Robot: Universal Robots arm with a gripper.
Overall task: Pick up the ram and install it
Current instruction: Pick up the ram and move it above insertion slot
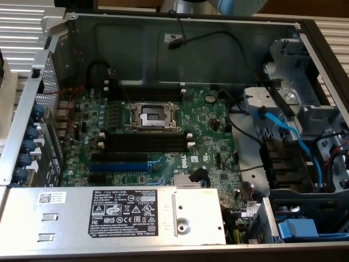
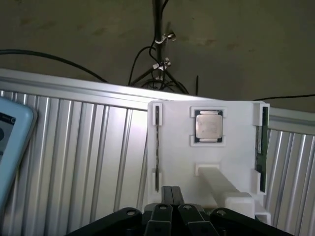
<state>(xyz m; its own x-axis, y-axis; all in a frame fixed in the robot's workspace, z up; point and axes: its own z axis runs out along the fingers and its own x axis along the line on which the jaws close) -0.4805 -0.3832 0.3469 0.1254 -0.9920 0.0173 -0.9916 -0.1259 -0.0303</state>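
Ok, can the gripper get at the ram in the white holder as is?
Likely yes. The ram stands on edge in a slot at the holder's side, nothing over it. The gripper is shut and sits by the holder's near left corner, not at the ram.

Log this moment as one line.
gripper: shut, empty, by white holder | ram: on edge in holder, not picked | slots: empty
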